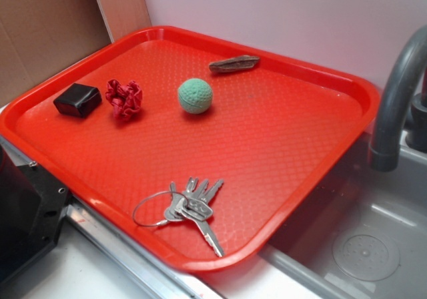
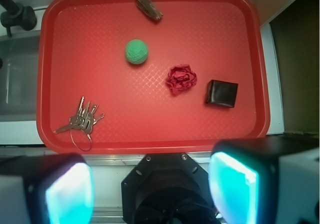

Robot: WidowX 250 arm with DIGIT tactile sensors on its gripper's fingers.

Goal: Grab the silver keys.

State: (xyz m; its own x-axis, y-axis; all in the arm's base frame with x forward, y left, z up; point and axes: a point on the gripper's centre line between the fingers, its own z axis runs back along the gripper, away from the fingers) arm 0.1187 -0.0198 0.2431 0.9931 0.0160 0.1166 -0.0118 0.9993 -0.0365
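Gripper (image 2: pixel 150 194) hangs wide open above the red tray (image 1: pixel 313 159), which sits beside a grey sink (image 1: pixel 360 245); silver keys (image 1: pixel 193 209) lie near the tray's edge.

Even, soft light fills both views; shadows under the ball (image 1: pixel 195 95) are faint. My pads (image 2: pixel 69 194) loom blurred and glowing teal, overexposed, near the wrist lens.

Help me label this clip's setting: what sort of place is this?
Probably a kitchen counter, perhaps a toy one. A grey faucet arches over a sink basin with a round drain, and a red tray of small items, including the silver keys, sits beside it.
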